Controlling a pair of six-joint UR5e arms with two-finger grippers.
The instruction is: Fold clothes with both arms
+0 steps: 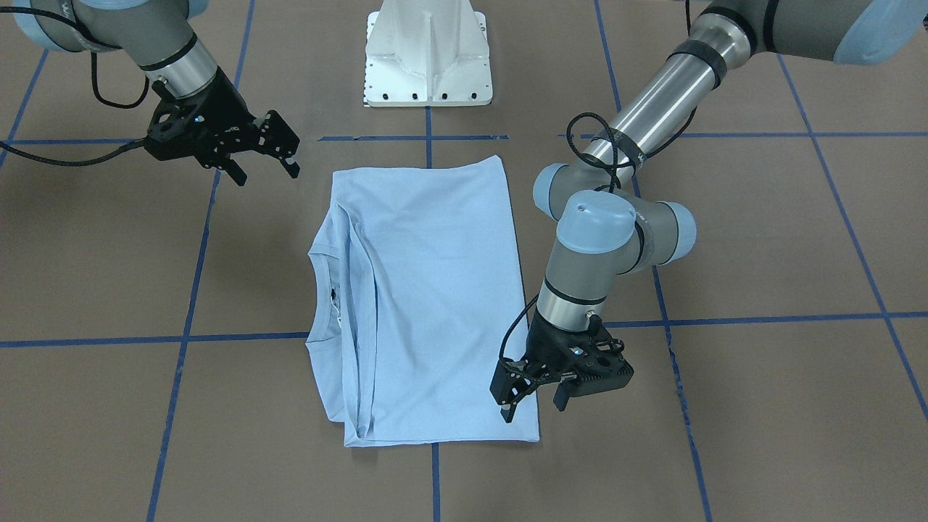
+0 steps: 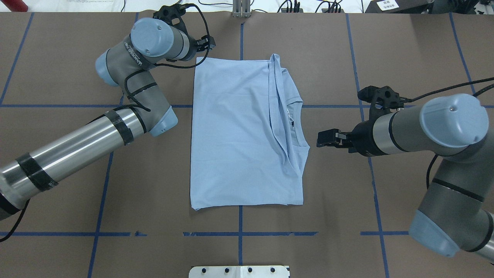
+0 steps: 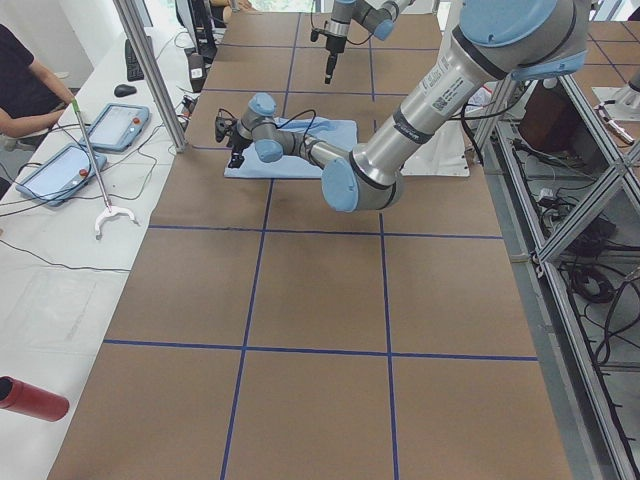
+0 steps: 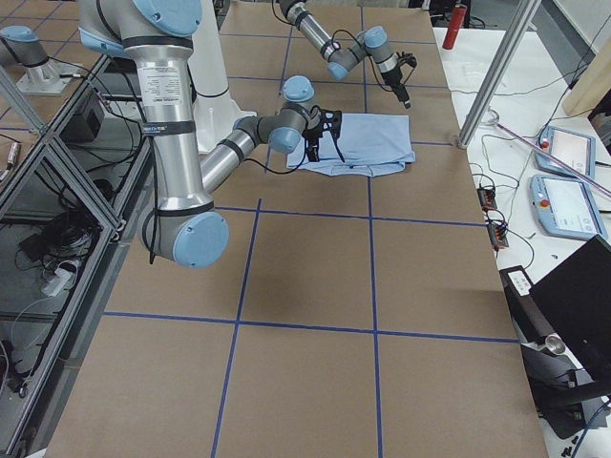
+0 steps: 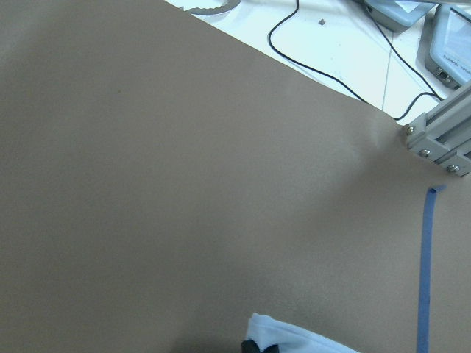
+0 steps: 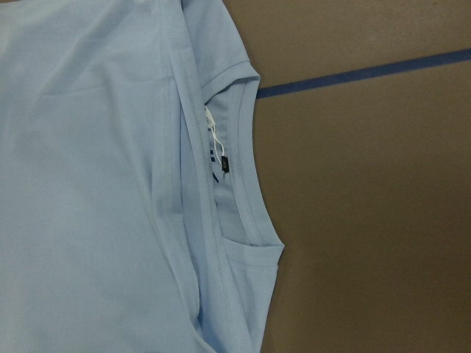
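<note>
The pale light-blue T-shirt (image 1: 435, 290) lies flat on the brown table, folded crosswise with the hem up at the neck. Its round neck with the label (image 6: 217, 158) is at the edge on my right side. The chest print is hidden. My left gripper (image 1: 533, 406) is open, just above the shirt's far corner on my left side. That corner (image 5: 294, 340) shows at the bottom of the left wrist view. My right gripper (image 1: 264, 170) is open and empty, raised above the table just off the neck edge (image 2: 322, 139), apart from the cloth.
The white pedestal base (image 1: 428, 54) stands at the robot's side of the table. Blue tape lines (image 2: 239, 233) cross the brown surface. Beyond the far edge are tablets (image 3: 110, 125), a seated person (image 3: 20, 90) and a red bottle (image 3: 30, 398).
</note>
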